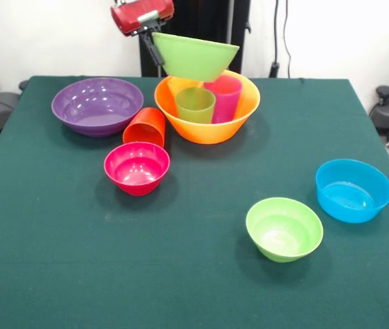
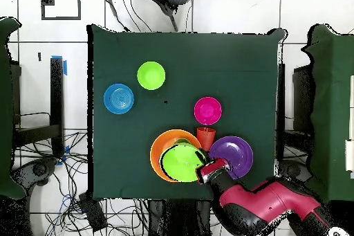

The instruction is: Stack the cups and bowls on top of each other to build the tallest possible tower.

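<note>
The claw (image 1: 154,46) on the red and black arm (image 2: 266,205) was pinching the rim of the large light-green glossy plastic bowl (image 1: 195,56), one dark finger (image 1: 153,49) visible along the bowl's outer wall. The bowl hung tilted in the air directly above the large orange glossy plastic bowl (image 1: 208,127), apart from the cups below it in the front view.

Inside the orange bowl stood three smooth plastic tumblers: the light-green cup (image 1: 195,105) nearest the camera, the purple-magenta cup (image 1: 225,96) beside it, and the yellow cup (image 1: 178,86) mostly hidden behind. In the overhead view the held bowl (image 2: 182,162) covered most of the orange bowl (image 2: 157,151), so only part of the light-green cup was visible there.

The orange-red plastic tumbler (image 1: 145,127) lay tipped on the green-covered desk (image 1: 180,274), mouth toward the camera, between the wide purple glossy bowl (image 1: 97,105) and the orange bowl, just behind the small pink-red bowl (image 1: 137,167). Whether it touched its neighbours could not be told.

The small light-green bowl (image 1: 284,228) and the medium blue bowl (image 1: 353,190) sat upright near each other, well apart from the rest, on the side of the desk away from the robot.
</note>
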You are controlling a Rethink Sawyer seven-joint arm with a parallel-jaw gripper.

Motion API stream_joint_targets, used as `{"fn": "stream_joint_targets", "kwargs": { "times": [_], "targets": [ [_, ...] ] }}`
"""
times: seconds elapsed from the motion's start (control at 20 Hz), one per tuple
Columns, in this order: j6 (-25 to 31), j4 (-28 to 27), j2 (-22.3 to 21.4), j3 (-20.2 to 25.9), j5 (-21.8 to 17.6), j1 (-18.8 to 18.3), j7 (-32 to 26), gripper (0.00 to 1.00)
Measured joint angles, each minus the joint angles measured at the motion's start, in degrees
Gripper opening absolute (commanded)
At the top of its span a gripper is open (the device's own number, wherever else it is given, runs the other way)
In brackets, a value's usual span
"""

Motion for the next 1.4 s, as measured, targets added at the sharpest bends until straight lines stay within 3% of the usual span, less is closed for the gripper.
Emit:
{"fn": "stream_joint_targets", "kwargs": {
  "times": [0.5, 1.4],
  "targets": [
    [8.1, 0.0, 8.5, 3.2, 3.4, -5.8, 0.0, 0.0],
    [8.5, 0.0, 12.2, 5.5, 3.4, -7.1, 0.0, 0.0]
  ]
}}
